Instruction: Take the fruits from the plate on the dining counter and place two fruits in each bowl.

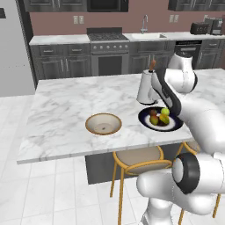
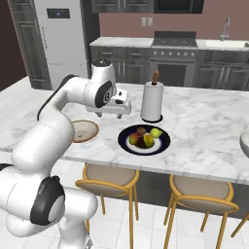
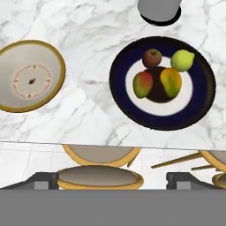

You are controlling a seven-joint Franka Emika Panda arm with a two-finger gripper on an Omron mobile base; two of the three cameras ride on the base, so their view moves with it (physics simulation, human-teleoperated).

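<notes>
The left base view is looking forward and down from behind the arm, taking in the dining counter (image 1: 66, 110) with the kitchen wall far behind. The right base view is facing the same slab from the other side, and both are sharing the plate (image 1: 176, 125) (image 2: 163, 141) and the tan bowl (image 1: 103, 123) (image 2: 83, 130). The hand view is looking almost straight down from above, nearer in, catching plate (image 3: 203, 84), tan bowl (image 3: 31, 75) and, seemingly, stools below the counter edge.
</notes>
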